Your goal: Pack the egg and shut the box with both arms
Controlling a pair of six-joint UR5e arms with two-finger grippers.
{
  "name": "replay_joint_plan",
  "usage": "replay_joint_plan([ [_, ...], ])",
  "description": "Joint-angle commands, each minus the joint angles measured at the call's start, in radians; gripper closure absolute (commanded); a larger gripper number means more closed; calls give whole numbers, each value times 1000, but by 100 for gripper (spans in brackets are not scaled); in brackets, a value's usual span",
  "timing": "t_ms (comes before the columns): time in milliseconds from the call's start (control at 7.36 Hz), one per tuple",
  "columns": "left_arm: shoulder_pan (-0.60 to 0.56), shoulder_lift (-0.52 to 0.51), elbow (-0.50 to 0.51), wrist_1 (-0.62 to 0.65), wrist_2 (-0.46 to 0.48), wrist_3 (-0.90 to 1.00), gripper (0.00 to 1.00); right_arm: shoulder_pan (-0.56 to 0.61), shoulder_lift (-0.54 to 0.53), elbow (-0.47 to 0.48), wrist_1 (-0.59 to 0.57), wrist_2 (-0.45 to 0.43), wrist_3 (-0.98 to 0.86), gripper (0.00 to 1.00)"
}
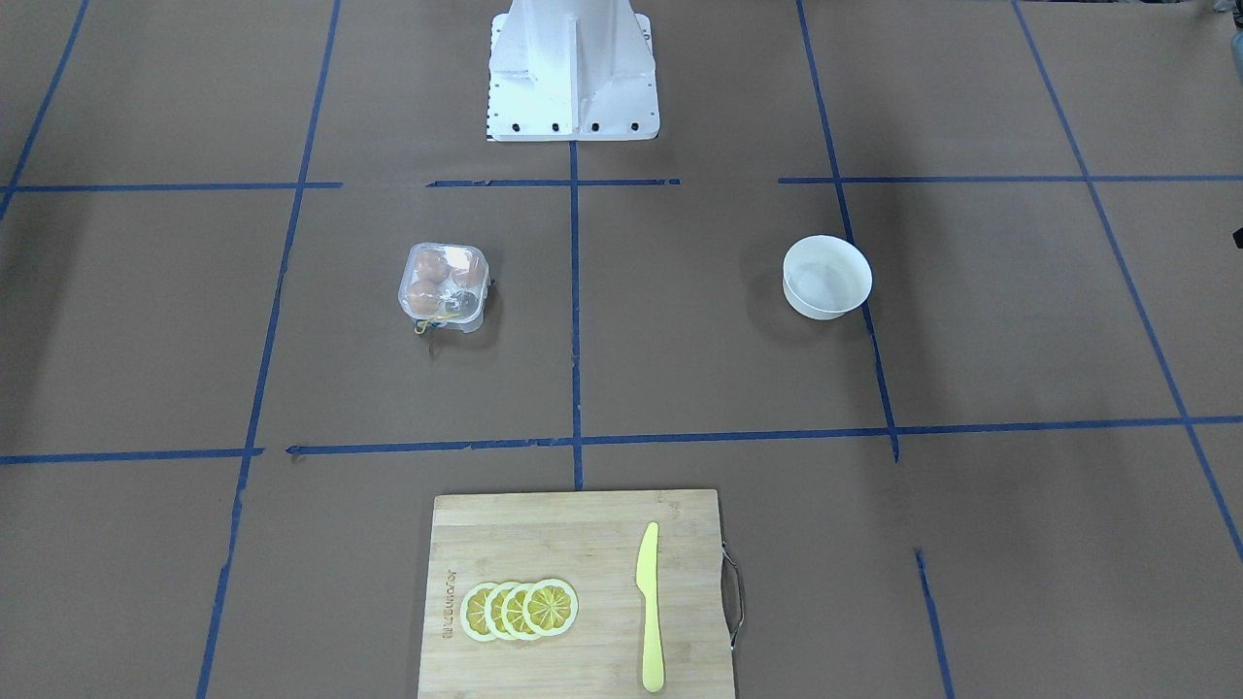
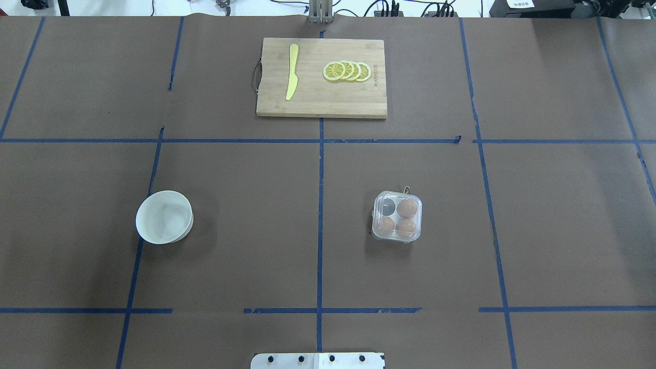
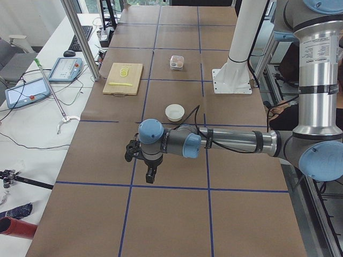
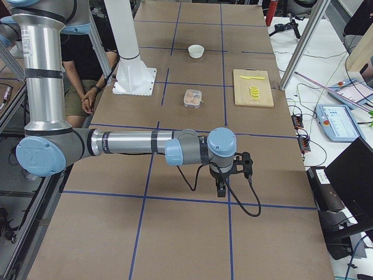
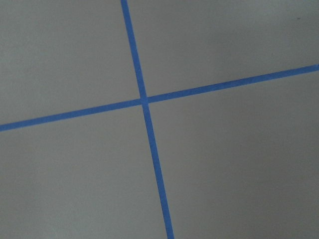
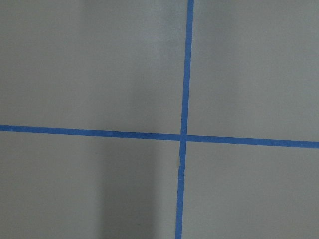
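Left hand (image 3: pixel 151 175): over bare tabletop (image 3: pixel 177 214); spread or pressed, I cannot tell.
Right hand (image 4: pixel 222 188): cannot tell either; box (image 2: pixel 397 216) far from it.
Risk: reaching in, I clip the box and its eggs (image 2: pixel 407 207) jolt.

Overhead cam behind pedestal (image 2: pixel 318 360) looks fwd/down; front cam opposite, steep. Both share box (image 2: pixel 397 223), bowl (image 2: pixel 164 217), cutting board (image 2: pixel 318 105). Side cams at table (image 2: pixel 256 205) ends; wrist cams close on tape crosses (image 5: pixel 144 101).

Brown table (image 2: pixel 230 246) gridded with blue tape (image 2: pixel 321 230), white bowl (image 2: pixel 164 218), orange-brown eggs (image 2: pixel 407 208).
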Motion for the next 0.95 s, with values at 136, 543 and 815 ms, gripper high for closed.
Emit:
replay_joint_plan([
  [136,-74,-12,5,94,6,5,0,2,-13,-8,10,-9,16,0],
  [543,-72,-24,19,91,4,-4,0,2,-27,4,12,-11,38,0],
  [815,-74,-22,22,92,7,-6,0,0,-24,-5,12,-18,38,0],
])
